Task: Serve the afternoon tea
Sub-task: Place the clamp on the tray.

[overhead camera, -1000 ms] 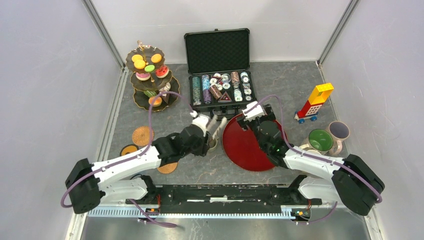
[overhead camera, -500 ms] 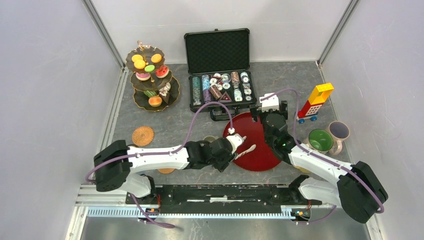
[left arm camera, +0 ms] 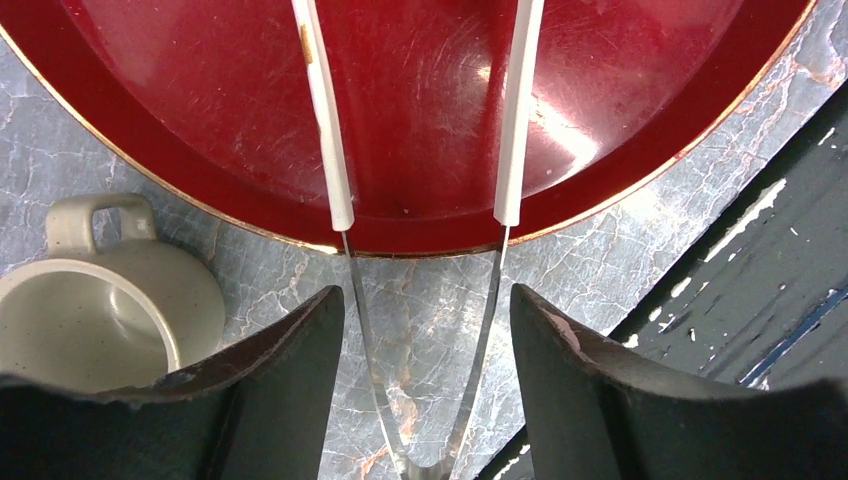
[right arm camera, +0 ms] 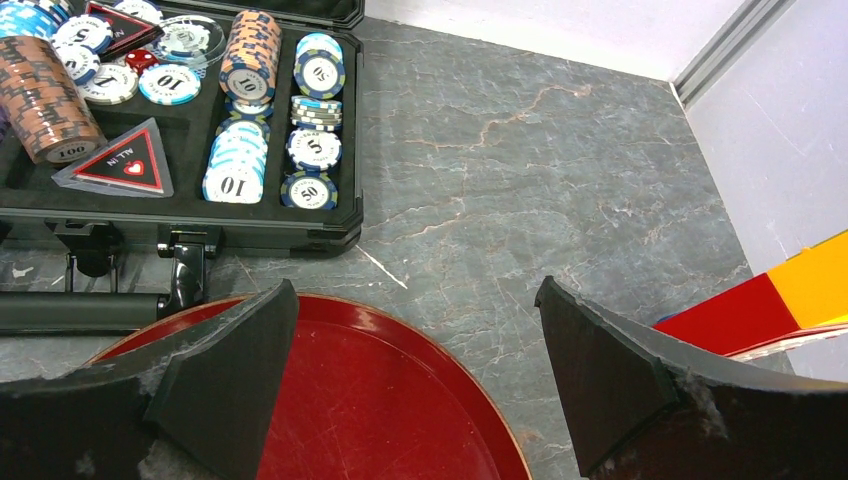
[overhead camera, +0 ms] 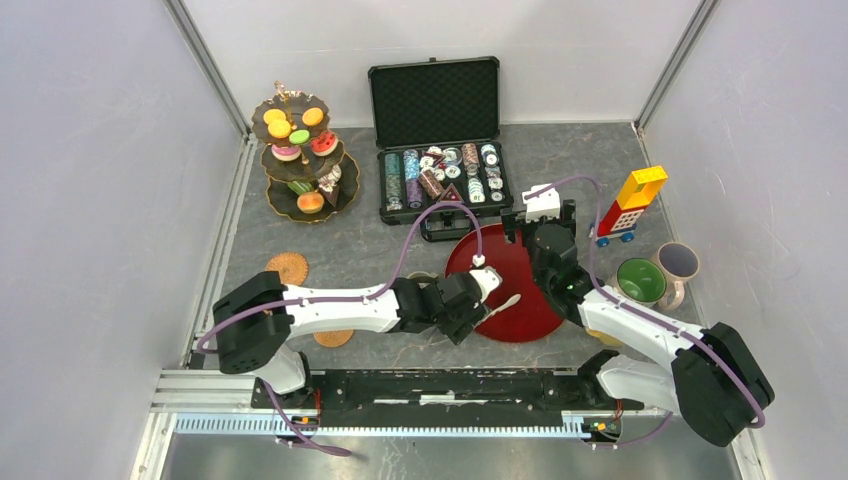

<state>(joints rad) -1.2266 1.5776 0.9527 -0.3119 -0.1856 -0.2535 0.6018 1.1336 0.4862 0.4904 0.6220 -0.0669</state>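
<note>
Just above the red tray point(left arm camera: 200, 205), the left gripper point(left arm camera: 427, 300) is open around the tongs point(left arm camera: 327, 150); the right gripper point(right arm camera: 415, 290) gapes wide.

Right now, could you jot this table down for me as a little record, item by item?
Left hand: at the red tray's near rim, tongs between its fingers; not gripped
Right hand: open, empty, above the tray's far edge
Tray: no sweets or mugs seen on it
Sweets: on the three-tier stand, far left
Mugs: cream mug left of the tray; green mug and grey mug to its right
Other: poker chip case, block tower
</note>
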